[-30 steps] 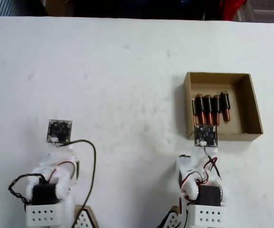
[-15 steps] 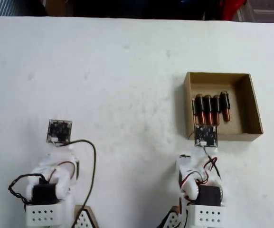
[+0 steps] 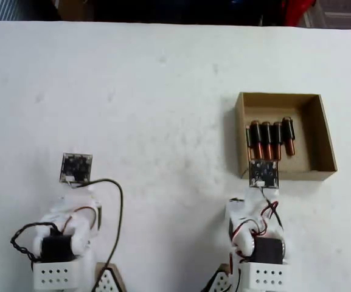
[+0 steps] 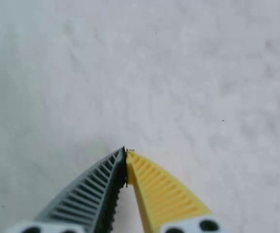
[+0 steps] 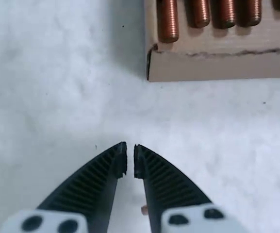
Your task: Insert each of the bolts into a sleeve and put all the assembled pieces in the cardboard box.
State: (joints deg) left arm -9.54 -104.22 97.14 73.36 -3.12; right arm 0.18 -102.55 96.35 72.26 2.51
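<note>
The left pincer is fully closed, its grey and yellow tips pressed together over bare table, with nothing in its grasp. The right pincer is all but closed, only a thin slit between its two black tips, and it holds nothing either.

Just ahead of the right pincer's tips stands the cardboard box, its near wall facing the tips. The assembled pieces lie inside, just beyond that wall. From the left pincer the box sits well off toward the other arm's side.

These pieces look like metal, so they are probably stiff and heavy for their bulk, with no risk of crushing. Being round, they would likely roll if nudged. The threaded shaft should give the ribbed fingers good bite, while the smooth dark end may slip, so the best hold is probably across the threads near the middle.

About five lie side by side, pointing away from the right pincer. Each has a copper-coloured threaded shaft and a dark sleeve on the far end.
</note>
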